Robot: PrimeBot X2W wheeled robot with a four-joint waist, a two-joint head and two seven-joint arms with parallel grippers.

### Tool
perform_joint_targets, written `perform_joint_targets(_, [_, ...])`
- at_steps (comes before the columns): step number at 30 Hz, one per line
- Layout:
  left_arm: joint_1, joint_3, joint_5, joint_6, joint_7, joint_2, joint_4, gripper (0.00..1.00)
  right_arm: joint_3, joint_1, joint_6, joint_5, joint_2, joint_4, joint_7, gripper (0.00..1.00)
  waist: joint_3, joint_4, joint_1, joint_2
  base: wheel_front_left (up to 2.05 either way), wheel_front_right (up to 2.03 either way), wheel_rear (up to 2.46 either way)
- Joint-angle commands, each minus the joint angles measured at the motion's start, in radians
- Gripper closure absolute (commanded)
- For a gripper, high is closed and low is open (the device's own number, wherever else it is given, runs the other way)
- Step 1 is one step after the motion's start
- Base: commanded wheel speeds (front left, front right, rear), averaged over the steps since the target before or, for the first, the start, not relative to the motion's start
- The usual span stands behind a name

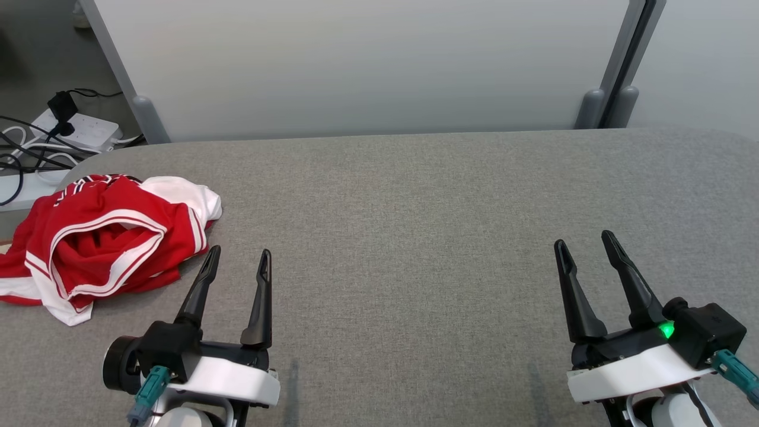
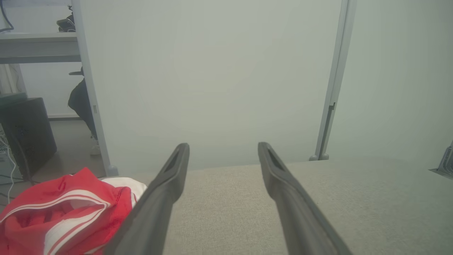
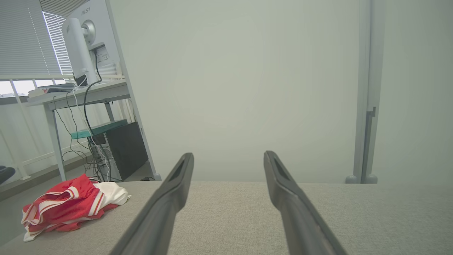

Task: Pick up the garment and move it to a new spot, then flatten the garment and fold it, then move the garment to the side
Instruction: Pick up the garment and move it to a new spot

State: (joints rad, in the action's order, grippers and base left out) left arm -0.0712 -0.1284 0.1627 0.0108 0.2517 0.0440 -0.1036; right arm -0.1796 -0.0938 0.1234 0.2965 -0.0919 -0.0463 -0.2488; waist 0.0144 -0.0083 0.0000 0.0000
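Red-and-white garment (image 1: pixel 107 237) bunched at left corner of grey table (image 1: pixel 415 207), just beside left gripper (image 1: pixel 239 252); not yet picked up.

Both claws spread wide and empty, right gripper (image 1: pixel 584 239) well apart from the cloth. Judged light, soft and limp, probably a slick sports knit; likely to sag and unfurl when lifted. Best taken at the raised striped fold nearest the left gripper. Left edge cut off in head view, seemingly draped past the table edge. Lettering half buried in folds, unreadable; shirt or shorts impossible to tell.
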Motion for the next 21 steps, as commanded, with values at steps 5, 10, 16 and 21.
perform_joint_targets(5, [-0.059,0.032,0.004,0.021,0.010,0.006,0.012,0.00,-0.024,-0.029,0.007,-0.012,-0.003,0.027,-0.013,0.00,0.001,0.017,0.0000,0.0000,0.00,0.00,0.00])
perform_joint_targets(10, [-0.064,0.032,-0.006,0.029,0.010,0.006,0.018,0.00,-0.027,-0.027,0.007,-0.013,-0.002,0.029,-0.013,0.00,0.001,0.048,0.0000,0.0000,0.00,0.00,0.00])
perform_joint_targets(16, [-0.065,0.038,-0.009,0.039,0.010,0.006,0.023,0.00,-0.034,-0.027,0.007,-0.012,-0.003,0.030,-0.013,0.00,0.001,0.090,0.0000,0.0000,0.00,0.00,0.00])
perform_joint_targets(21, [-0.059,0.043,-0.006,0.048,0.010,0.006,0.026,0.00,-0.041,-0.027,0.007,-0.012,-0.005,0.031,-0.013,0.00,-0.002,0.134,0.0000,0.0000,0.00,0.00,0.00])
